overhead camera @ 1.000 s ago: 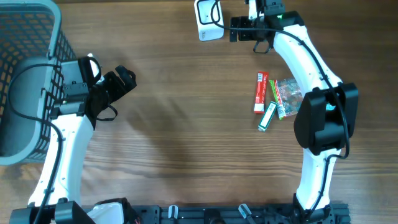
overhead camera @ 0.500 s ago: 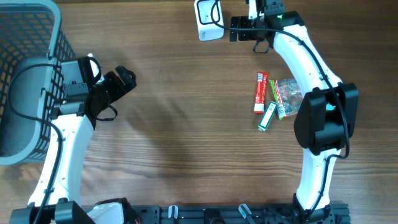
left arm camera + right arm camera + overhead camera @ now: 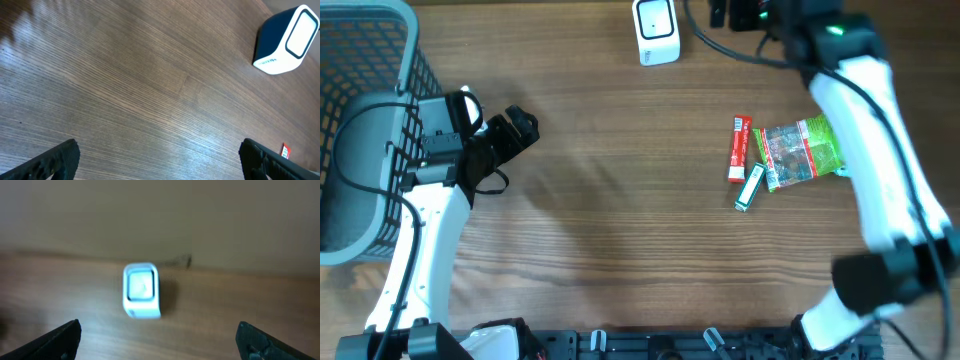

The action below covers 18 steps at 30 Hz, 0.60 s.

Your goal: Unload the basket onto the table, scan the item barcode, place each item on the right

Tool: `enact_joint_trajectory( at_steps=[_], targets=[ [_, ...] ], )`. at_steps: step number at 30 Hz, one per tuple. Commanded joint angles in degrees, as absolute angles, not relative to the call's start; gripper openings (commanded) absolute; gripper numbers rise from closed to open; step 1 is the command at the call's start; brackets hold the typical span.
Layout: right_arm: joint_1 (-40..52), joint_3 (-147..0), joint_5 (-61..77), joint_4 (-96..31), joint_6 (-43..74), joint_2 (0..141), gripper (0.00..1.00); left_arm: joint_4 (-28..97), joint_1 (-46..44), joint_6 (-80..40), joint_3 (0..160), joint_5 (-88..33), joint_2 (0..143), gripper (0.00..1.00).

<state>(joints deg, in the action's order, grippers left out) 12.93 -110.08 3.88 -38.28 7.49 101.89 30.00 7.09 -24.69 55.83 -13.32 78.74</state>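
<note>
Wide wooden table point(image 3: 620, 220) first, with the grey mesh basket point(image 3: 360, 60) at its far left. Over on the right, mid-table, lies the green snack packet point(image 3: 802, 152), the biggest of the goods. The white scanner point(image 3: 656, 30) stands at the far edge, centre, well apart from it. A red stick pack point(image 3: 739, 148) lies just left of the packet, and a little green-and-white stick point(image 3: 750, 187) sits at its near-left corner. Whether they touch, I can't tell.

My read is that all of it is light. The packet looks like soft, slippery film, so pinch it by a sealed edge and keep it flat. The sticks look stiffer, so take them across the narrow width.

The left arm reaches in from the near left, its left fingers point(image 3: 55, 160) spread wide over bare table and holding nothing. The right arm arches to the far edge, blurred. Its right fingers point(image 3: 57, 337) are wide apart too, empty, facing the scanner.
</note>
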Motion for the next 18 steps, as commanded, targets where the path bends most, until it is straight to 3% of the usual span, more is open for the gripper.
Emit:
enact_joint_trajectory(
  at_steps=[1, 8, 18],
  targets=[
    [13.0, -111.0, 4.2, -38.2, 7.5, 93.0, 1.0, 29.9, 7.3, -24.2, 55.8, -13.4, 78.9, 1.0],
    [13.0, -111.0, 2.2, -39.4, 7.5, 79.0, 1.0, 29.9, 7.3, -24.2, 55.8, -13.4, 78.9, 1.0],
    [12.7, -106.2, -3.9, -57.9, 7.5, 56.7, 1.0, 29.9, 7.3, -24.2, 55.8, -13.4, 78.9, 1.0]
  ],
)
